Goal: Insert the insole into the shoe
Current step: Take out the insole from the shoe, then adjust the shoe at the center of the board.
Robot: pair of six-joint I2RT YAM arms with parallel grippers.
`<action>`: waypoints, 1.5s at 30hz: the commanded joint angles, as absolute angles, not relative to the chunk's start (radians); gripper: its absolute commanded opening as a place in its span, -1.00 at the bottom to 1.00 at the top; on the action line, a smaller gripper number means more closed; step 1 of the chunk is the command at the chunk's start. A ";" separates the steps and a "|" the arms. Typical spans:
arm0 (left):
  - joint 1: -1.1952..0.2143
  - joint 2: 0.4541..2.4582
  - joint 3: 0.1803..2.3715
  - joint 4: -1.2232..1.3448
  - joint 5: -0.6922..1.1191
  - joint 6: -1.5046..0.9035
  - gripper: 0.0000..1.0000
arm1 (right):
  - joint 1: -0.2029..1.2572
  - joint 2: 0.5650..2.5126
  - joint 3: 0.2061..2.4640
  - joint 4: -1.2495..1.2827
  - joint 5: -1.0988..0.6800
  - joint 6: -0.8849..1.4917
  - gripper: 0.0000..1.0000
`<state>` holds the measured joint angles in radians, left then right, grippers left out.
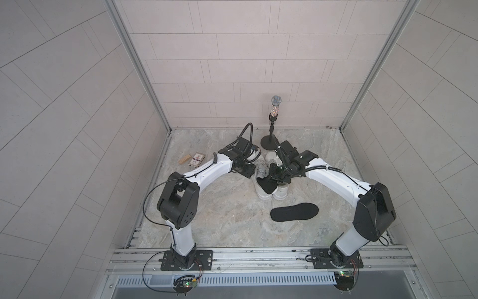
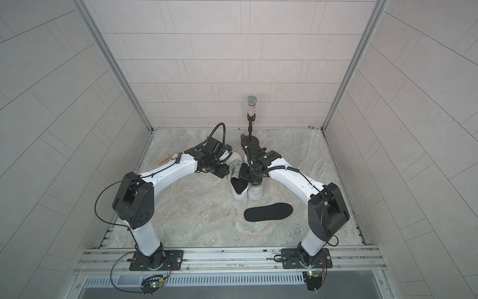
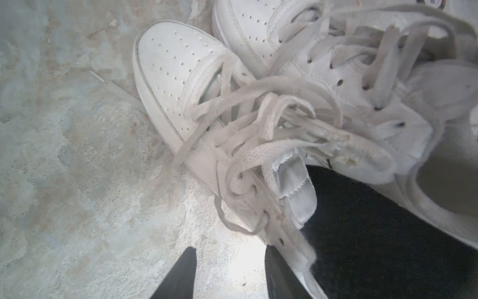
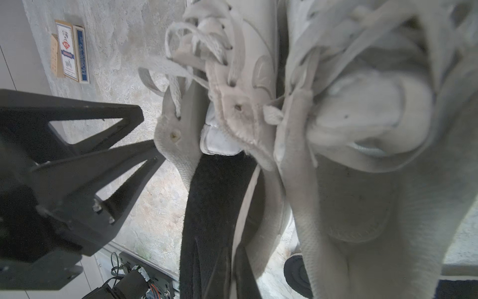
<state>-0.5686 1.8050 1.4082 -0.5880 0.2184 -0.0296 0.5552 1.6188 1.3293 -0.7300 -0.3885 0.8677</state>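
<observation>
Clearly our right gripper [image 4: 225, 259] pinched the fuzzy black insole [image 4: 214, 194] tucked in the white perforated shoe [image 3: 176, 67]; our left gripper [image 3: 231, 261] stood parted.

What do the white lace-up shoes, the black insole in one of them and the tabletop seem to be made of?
White lace-up shoes: matte leather or imitation, going by perforations and stitched seams. Black insole: fuzzy felt-like fabric, probably over foam. Tabletop: mottled grey-beige stone look; real or printed, cannot tell.

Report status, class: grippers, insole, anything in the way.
Left gripper open beside shoe. Right gripper shut at insole heel. Heel end exposed. Loose laces crowd the opening.
</observation>
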 commanded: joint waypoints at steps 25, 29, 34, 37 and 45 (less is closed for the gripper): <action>-0.736 1.711 1.444 -0.551 0.146 0.023 -0.26 | 0.304 1.297 1.337 -1.005 -0.414 0.733 -1.00; -0.774 1.792 1.522 -0.647 0.087 0.056 -0.14 | 0.284 1.277 1.323 -1.005 -0.380 0.727 -1.00; -0.827 1.819 1.509 -0.685 -0.065 0.131 0.00 | 0.258 1.267 1.303 -1.003 -0.384 0.726 -1.00; -0.833 1.830 1.499 -0.696 -0.126 0.164 0.02 | 0.253 1.265 1.298 -0.997 -0.386 0.725 -1.00; -0.840 1.888 1.488 -0.658 -0.191 0.213 0.04 | 0.250 1.277 1.287 -0.982 -0.394 0.733 -1.00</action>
<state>-0.8341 1.8576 1.5032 -0.6628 -0.1257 0.1673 0.2543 1.2938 1.2995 -0.9760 -0.4034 0.7353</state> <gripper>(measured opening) 0.521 0.064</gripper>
